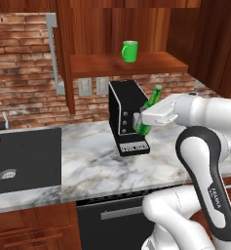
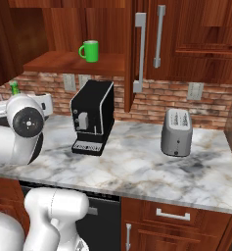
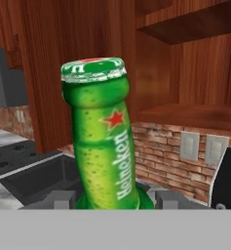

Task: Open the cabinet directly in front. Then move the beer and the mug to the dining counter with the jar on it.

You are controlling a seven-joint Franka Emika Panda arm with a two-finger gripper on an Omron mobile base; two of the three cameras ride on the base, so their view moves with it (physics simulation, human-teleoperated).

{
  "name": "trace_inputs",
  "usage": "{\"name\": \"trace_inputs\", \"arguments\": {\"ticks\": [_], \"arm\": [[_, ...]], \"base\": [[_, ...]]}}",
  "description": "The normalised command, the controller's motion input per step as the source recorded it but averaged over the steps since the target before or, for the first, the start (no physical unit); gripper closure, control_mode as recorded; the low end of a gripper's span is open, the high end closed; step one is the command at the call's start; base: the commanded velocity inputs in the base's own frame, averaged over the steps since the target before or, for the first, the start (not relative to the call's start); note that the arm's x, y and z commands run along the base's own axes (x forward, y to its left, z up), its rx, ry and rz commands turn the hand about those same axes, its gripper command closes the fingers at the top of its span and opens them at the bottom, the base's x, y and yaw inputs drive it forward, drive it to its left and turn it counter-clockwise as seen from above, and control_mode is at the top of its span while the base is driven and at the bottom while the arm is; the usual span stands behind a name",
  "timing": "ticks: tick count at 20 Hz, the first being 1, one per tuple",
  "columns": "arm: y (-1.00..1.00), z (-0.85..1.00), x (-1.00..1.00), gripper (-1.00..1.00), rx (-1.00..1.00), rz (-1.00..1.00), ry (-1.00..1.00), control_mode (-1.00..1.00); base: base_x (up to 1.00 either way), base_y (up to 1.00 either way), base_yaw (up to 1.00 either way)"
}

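Hand view: beer (image 3: 105, 146) between jaws

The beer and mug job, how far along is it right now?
Done: the cabinet stands open. In hand: the claw grips the beer, tilted and lifted off the counter beside the coffee machine. Left: carry it to the dining counter, then fetch the mug, which sits on the cabinet shelf.

Kitchen: sink (image 1: 24, 156), toaster (image 2: 176, 132), coffee machine (image 2: 92, 117).
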Motion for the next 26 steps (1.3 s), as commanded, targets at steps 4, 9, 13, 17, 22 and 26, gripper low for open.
{"name": "trace_inputs", "arguments": {"ticks": [4, 9, 13, 17, 22, 26], "arm": [[0.0, 0.0, -0.05, 1.0, 0.0, 0.0, 0.0, 1.0], [0.0, 0.0, 0.0, 1.0, 0.0, 0.0, 0.0, 1.0], [0.0, 0.0, 0.0, 1.0, 0.0, 0.0, 0.0, 1.0], [0.0, 0.0, 0.0, 1.0, 0.0, 0.0, 0.0, 1.0], [0.0, 0.0, 0.0, 1.0, 0.0, 0.0, 0.0, 1.0], [0.0, 0.0, 0.0, 1.0, 0.0, 0.0, 0.0, 1.0]], "base": [[-0.24, 0.0, 0.0], [-0.75, 0.0, 0.05], [-0.89, 0.0, 0.37], [-0.62, 0.0, 0.68], [-0.22, 0.0, 0.91], [-0.06, 0.0, 0.97]]}}
